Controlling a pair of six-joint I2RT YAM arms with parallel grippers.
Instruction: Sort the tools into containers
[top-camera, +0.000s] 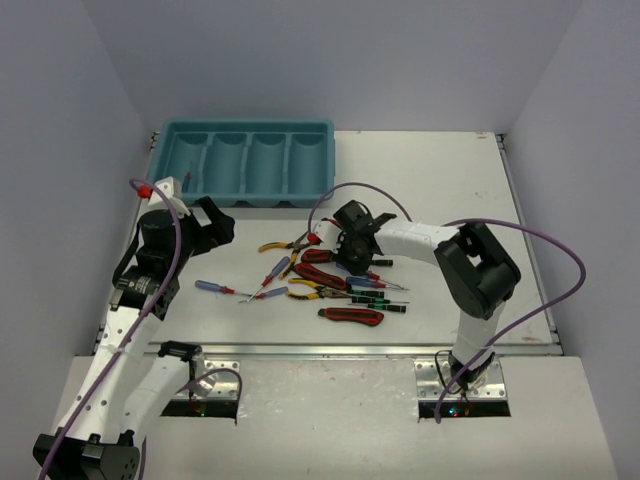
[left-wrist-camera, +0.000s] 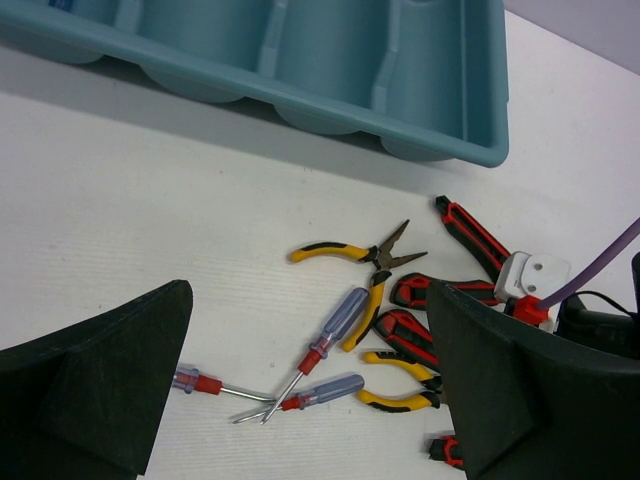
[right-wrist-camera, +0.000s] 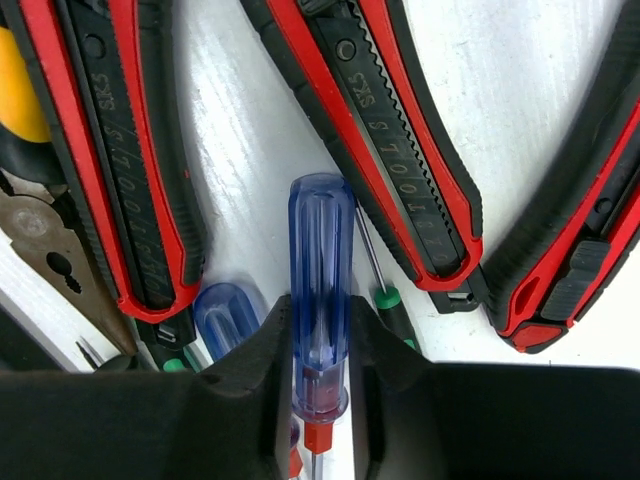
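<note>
The teal tray (top-camera: 245, 160) with its four compartments stands at the back left and holds a screwdriver in its left compartment. The tools lie in a pile mid-table: blue/red screwdrivers (top-camera: 213, 288), yellow pliers (top-camera: 285, 243), utility knives (top-camera: 350, 316) and precision screwdrivers (top-camera: 380, 300). My right gripper (top-camera: 350, 245) is down in the pile, shut on a blue-handled screwdriver (right-wrist-camera: 320, 270) among utility knives (right-wrist-camera: 380, 130). My left gripper (top-camera: 215, 225) is open and empty above the table. Its fingers (left-wrist-camera: 90, 390) frame three screwdrivers (left-wrist-camera: 335, 325) and pliers (left-wrist-camera: 350, 252) below it.
In the right wrist view a second blue screwdriver (right-wrist-camera: 228, 315), a green-collared precision screwdriver (right-wrist-camera: 385, 300) and pliers (right-wrist-camera: 40, 210) lie close against the fingers. The tray's near wall (left-wrist-camera: 300, 110) is just beyond the left gripper. White walls enclose the table.
</note>
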